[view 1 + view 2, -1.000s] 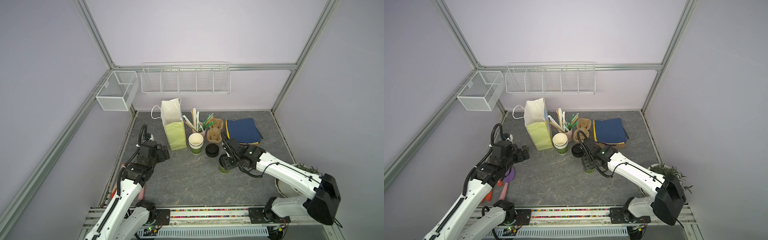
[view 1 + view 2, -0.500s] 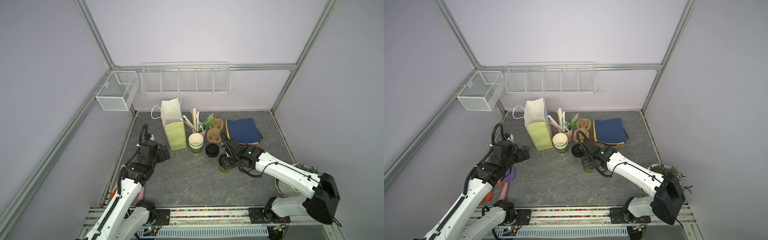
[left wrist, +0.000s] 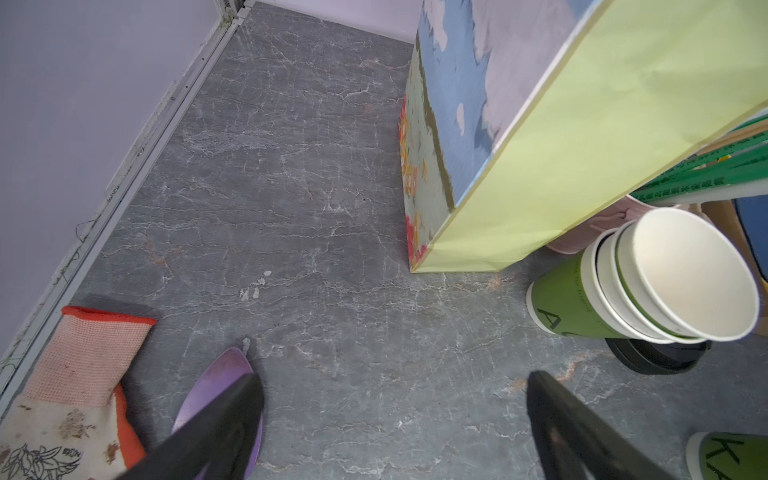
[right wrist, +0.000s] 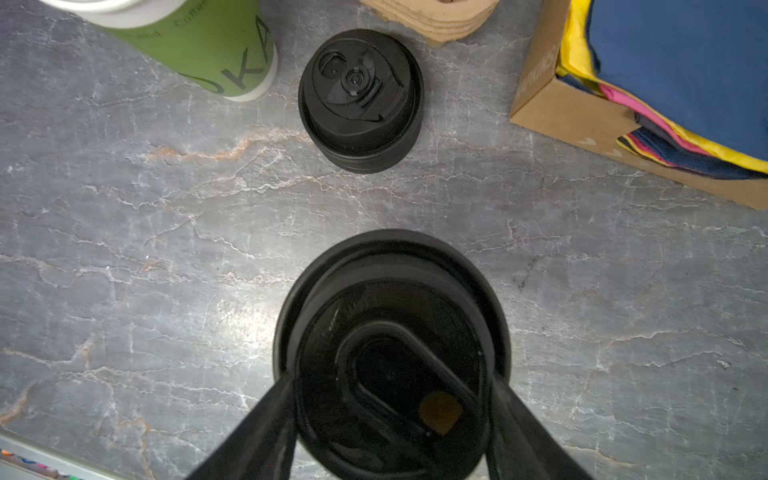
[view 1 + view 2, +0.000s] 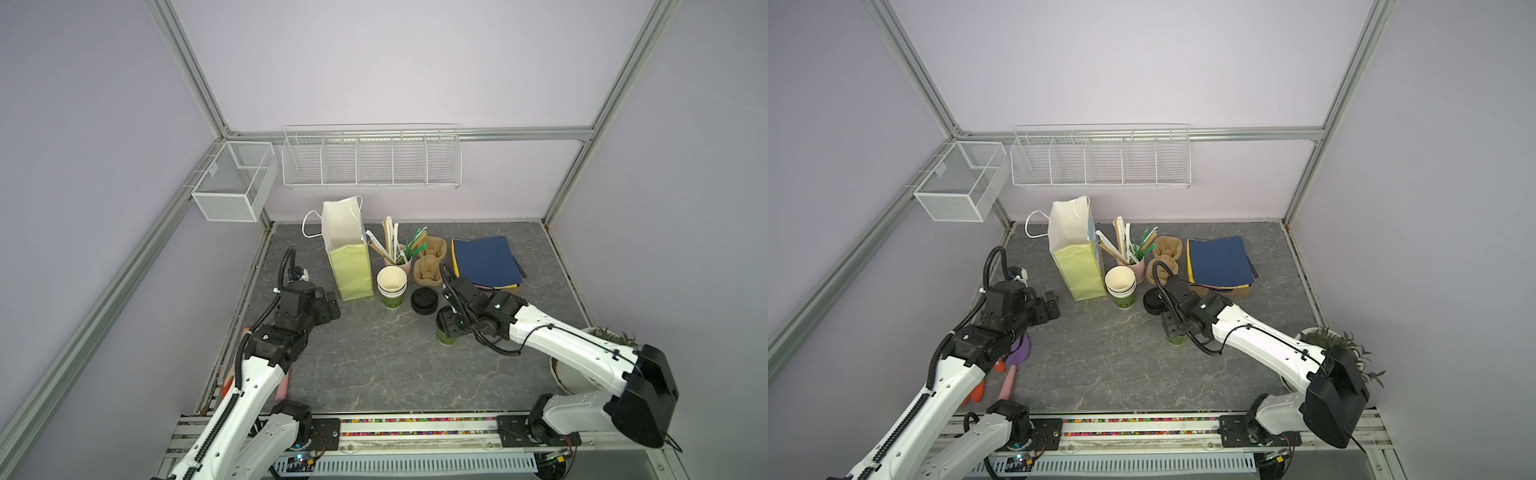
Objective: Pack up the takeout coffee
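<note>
The takeout coffee (image 5: 446, 337) (image 5: 1177, 338) is a small green cup with a black lid (image 4: 390, 316). It stands upright right of the table's middle. My right gripper (image 5: 451, 322) (image 5: 1173, 324) (image 4: 393, 376) comes down from above, its two fingers pressed against opposite sides of the lid. My left gripper (image 5: 330, 305) (image 5: 1050, 307) (image 3: 395, 378) hangs open and empty over bare table, just left of the yellow-green paper bag (image 5: 351, 266) (image 3: 582, 145). The bag stands upright with its mouth open.
A stack of lidless green cups (image 5: 391, 286) and a stack of black lids (image 5: 424, 300) (image 4: 359, 99) sit behind the coffee. Further back stand a pink cup of straws (image 5: 397, 249), cardboard carriers (image 5: 430, 262) and a box of napkins (image 5: 484, 257). A glove (image 3: 62, 395) and a purple trowel (image 3: 224, 374) lie at the left edge.
</note>
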Controlling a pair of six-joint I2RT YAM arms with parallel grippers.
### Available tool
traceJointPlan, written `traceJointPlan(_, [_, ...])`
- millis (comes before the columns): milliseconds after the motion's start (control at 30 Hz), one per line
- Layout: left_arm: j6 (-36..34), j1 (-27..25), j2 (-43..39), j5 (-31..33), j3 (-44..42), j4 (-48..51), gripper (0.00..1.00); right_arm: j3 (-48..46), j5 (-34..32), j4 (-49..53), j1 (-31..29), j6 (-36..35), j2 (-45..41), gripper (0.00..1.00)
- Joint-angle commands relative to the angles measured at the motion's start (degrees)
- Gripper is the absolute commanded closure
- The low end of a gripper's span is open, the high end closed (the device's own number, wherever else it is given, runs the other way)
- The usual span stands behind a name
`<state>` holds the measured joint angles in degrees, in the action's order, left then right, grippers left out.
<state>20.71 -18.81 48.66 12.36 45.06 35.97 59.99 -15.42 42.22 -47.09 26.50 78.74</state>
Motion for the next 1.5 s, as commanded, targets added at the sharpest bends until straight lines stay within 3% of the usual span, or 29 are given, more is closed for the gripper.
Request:
traceJointPlan(0, [-0.6, -0.2, -0.1, -0.5, 0.0, 1.0, 0.01, -6.1, 1.7, 5.3, -0.2, 1.8, 5.3, 0.35])
traceJointPlan(300, [-0.6, -0.2, 0.9, -1.3, 0.2, 1.3, 0.01, -8.7, 2.5, 6.5, -1.0, 2.7, 6.7, 0.35])
traceJointPlan(467, [-0.6, -0.3, 1.5, -1.5, 0.4, 1.6, 0.01, -6.3, -1.2, 11.2, -1.3, 1.7, 7.3, 0.35])
traceJointPlan(900, [-0.9, -1.3, 2.7, -2.2, 0.6, 2.3, 0.01, -6.3, 2.1, 10.0, -1.2, 0.1, 13.0, 0.35])
traceJointPlan(1467, [-0.9, -1.4, 2.2, -2.2, 0.5, 2.4, 0.01, -1.9, 1.7, 13.8, -0.9, 0.4, 4.8, 0.34])
